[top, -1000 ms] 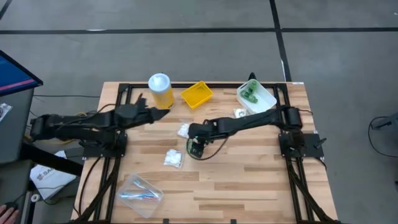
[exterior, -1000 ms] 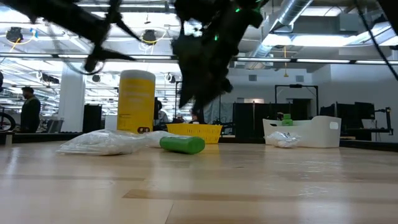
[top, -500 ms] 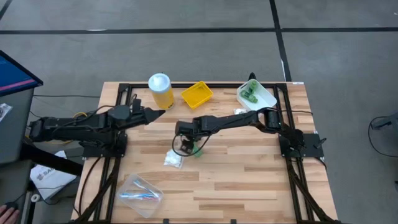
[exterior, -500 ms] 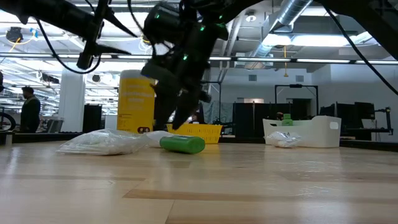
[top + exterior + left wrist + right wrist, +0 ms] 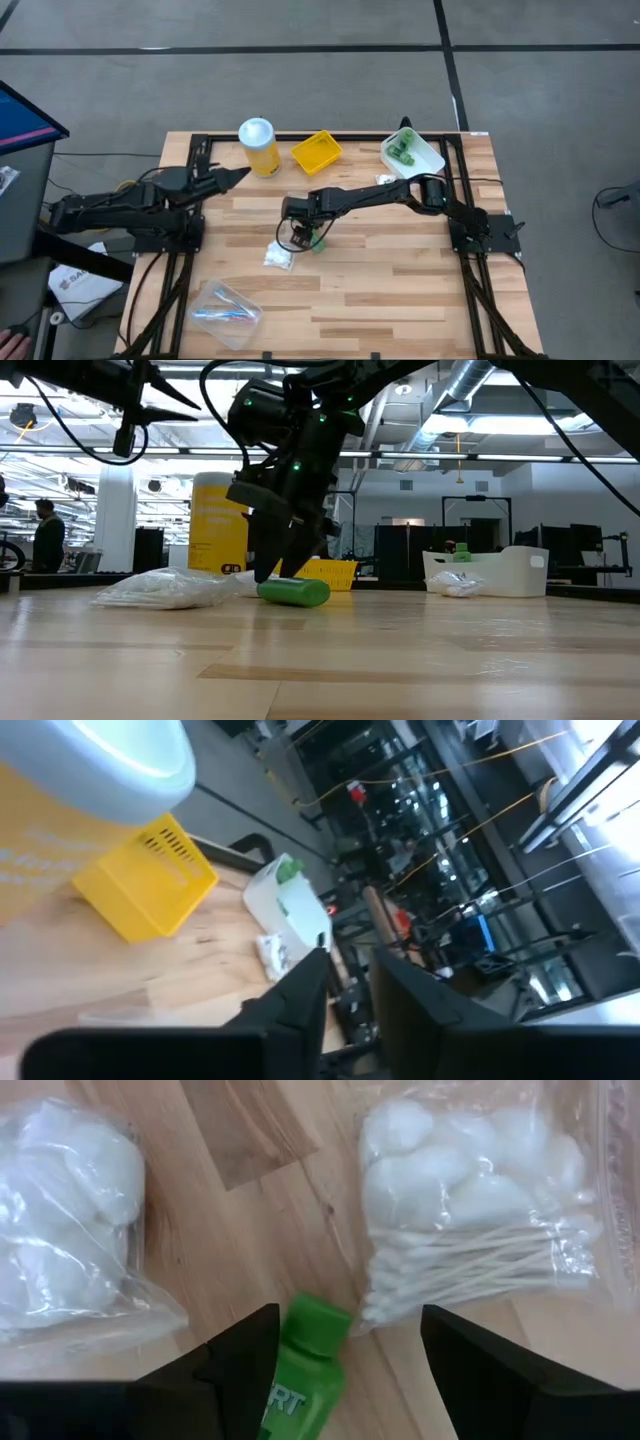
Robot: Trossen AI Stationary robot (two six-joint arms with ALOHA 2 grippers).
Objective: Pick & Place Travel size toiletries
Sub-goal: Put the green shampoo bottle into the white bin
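While the right arm is reaching across the middle of the table, these are the relations the pick is turning on:

Right gripper (image 5: 342, 1350): it is hanging just above the green bottle (image 5: 303, 1370) with its fingers spread wide, one on each side of the bottle, clasping nothing.

Bottle position: it is lying on its side on the wooden table (image 5: 400, 270), mid-table, directly under the gripper in the high view.

Long axis: in the right wrist view the bottle is running lengthwise through the gap between the fingers, so I judge they are lined up to close across its narrow width.

Crowding: a packet of cotton balls and swabs (image 5: 495, 1210) is lying just beside the bottle's cap end, and a second cotton packet (image 5: 70, 1250) is sitting near the other finger; the descent looks tight, and a finger may snag plastic.

Nearer arm: the right one by far; the left gripper (image 5: 232, 177) is waiting near the yellow jar (image 5: 258, 146), fingers looking slightly parted.

Destination room: the white bin (image 5: 428, 160) at the right rear corner is already holding green bottles, and the table between looks open.
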